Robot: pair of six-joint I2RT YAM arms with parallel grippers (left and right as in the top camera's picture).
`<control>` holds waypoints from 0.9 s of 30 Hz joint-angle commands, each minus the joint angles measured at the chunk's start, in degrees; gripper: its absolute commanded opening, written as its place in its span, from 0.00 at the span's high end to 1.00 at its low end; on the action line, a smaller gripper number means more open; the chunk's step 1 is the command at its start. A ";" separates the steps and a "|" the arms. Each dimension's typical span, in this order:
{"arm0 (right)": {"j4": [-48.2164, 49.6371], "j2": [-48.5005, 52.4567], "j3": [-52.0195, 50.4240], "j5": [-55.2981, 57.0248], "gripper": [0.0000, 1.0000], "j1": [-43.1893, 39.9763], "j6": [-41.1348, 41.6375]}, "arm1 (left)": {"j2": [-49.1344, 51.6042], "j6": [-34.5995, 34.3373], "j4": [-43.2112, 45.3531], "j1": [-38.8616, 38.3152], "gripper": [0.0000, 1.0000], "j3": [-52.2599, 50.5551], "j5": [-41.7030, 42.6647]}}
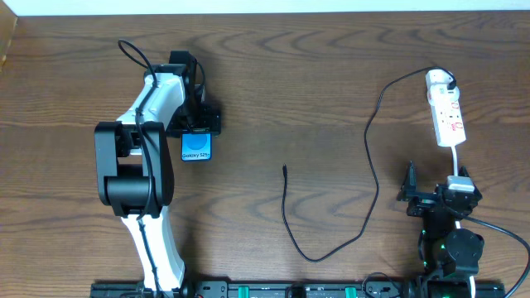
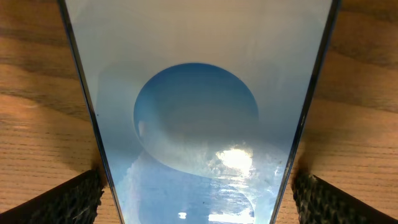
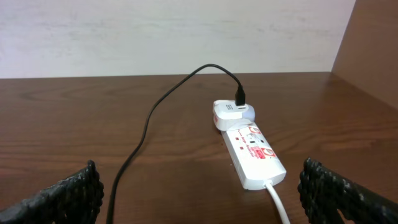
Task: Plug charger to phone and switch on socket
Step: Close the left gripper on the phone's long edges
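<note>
**Overhead view.** The table (image 1: 331, 66) is dark brown wood with a visible grain. The left arm (image 1: 149, 124), made of white shells and black joints, reaches forward. The left fingers (image 1: 215, 127) are spread wide, one on each side of the phone (image 1: 196, 147). The phone is a slim rectangle with a bright blue screen and lies flat between them. The charger (image 1: 368, 157) is a thin black cable that lies in loose curves well to the right of the left fingers. Its connector tip (image 1: 284, 170) rests free on the table, apart from the phone. Its far end joins a white plug (image 1: 439, 80) seated in the socket (image 1: 450, 120). The socket is a narrow white power strip with red markings. A white cord (image 1: 456, 157) leaves its near end.

**Left wrist view.** The phone (image 2: 199, 124) fills the space between the left fingers (image 2: 62, 202). The glass is glossy, shows a blue disc on a pale ground, and carries a glare spot. The edges are thin and dark. The finger pads are black with a coarse knurled texture. Each pad sits right at a phone edge, and it cannot be told whether either pad presses on it. Light wood grain shows outside both fingers.

**Right wrist view.** The right fingers (image 3: 56, 199) are fully released and grasp nothing. Their pads are black and knurled. The socket (image 3: 255, 152) lies ahead of them, slightly toward the right finger and well apart from both. It is smooth white plastic with rounded corners and red print. The white plug (image 3: 230, 115) sits in its far end. The charger (image 3: 149, 124) arches up from the plug and runs back toward the left finger. The white cord (image 3: 277, 202) passes between the fingers. A pale, lightly textured wall (image 3: 155, 37) stands behind the table.
</note>
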 commanded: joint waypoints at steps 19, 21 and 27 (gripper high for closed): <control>-0.09 -0.20 -0.04 0.66 0.01 -0.17 0.98 | 0.74 1.25 0.07 -0.11 0.04 -1.18 -0.52; -0.09 -0.20 -0.04 0.66 0.01 -0.17 0.98 | 0.74 1.25 0.07 -0.11 0.06 -1.20 -0.50; -0.09 -0.20 -0.04 0.68 0.01 -0.17 0.98 | 0.74 1.22 0.26 -0.11 0.15 -1.20 -0.52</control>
